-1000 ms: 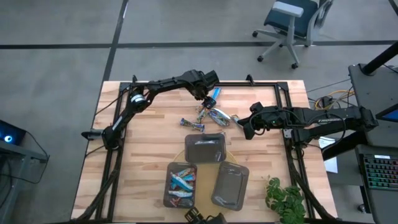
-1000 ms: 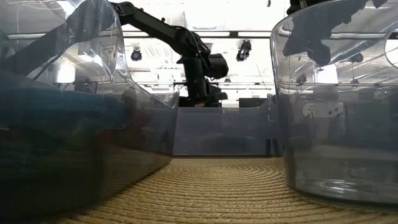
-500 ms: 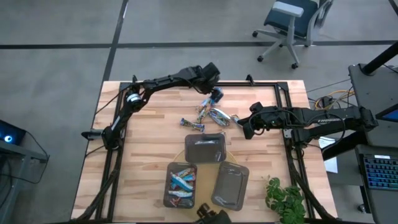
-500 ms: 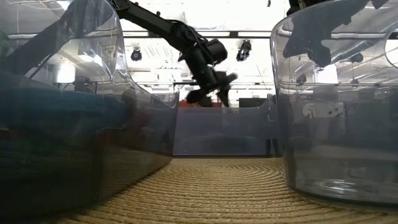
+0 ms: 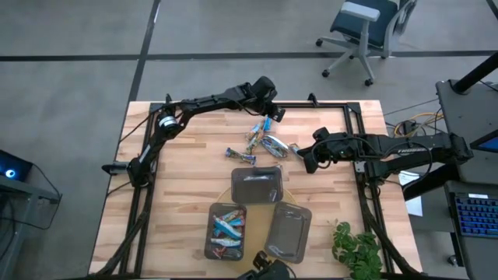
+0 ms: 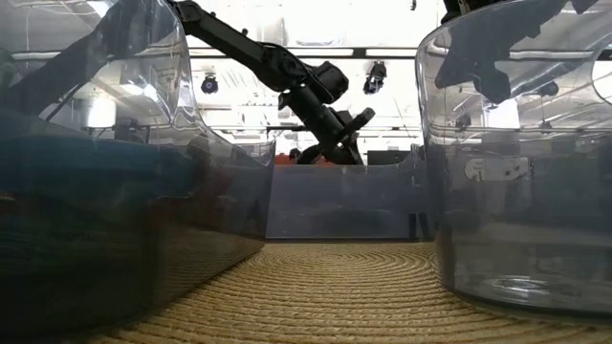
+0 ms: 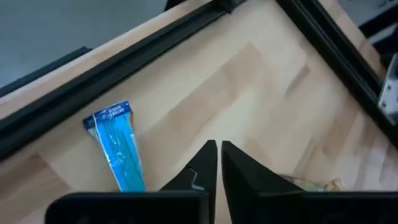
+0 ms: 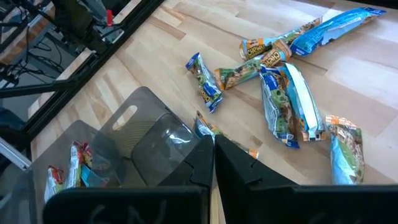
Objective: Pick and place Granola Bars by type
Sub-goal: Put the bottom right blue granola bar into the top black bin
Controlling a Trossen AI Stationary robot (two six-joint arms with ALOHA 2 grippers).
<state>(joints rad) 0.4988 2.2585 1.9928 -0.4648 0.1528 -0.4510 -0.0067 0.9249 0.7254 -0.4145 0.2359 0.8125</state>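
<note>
Left jaws (image 7: 217, 163), pressed together and pinching nothing, hang above the far edge of the pale wood-plank surface (image 5: 179, 179); just beside their tips lies a bright blue, glossy, crimp-ended bar (image 7: 119, 144) bearing white lettering too small to read, and on the other side of the tips a tan wrapper corner (image 7: 311, 184) shows. Beyond both runs the black metal frame rail (image 7: 112, 68) that borders the surface. Right jaws (image 8: 212, 163), likewise pressed together and empty, hover high over the loose Granola Bars (image 5: 263, 140) scattered mid-surface: ahead of the tips, a cluster of crinkled foil packets in blue, silver-white and tan, one orange-brown packet (image 8: 264, 46) reading partly "CHEWY"; immediately at the tips, a small blue-and-brown bar (image 8: 205, 128) lies against the rim of a smoky translucent plastic tray (image 8: 149, 134) with a slotted handle. Farther out from both jaws, two more rectangular trays stand near the front edge; the left tray (image 5: 226, 230) holds several blue and tan bars, the right tray (image 5: 288, 232) shows none. A round woven mat (image 6: 325, 287) lies beneath the trays.
</note>
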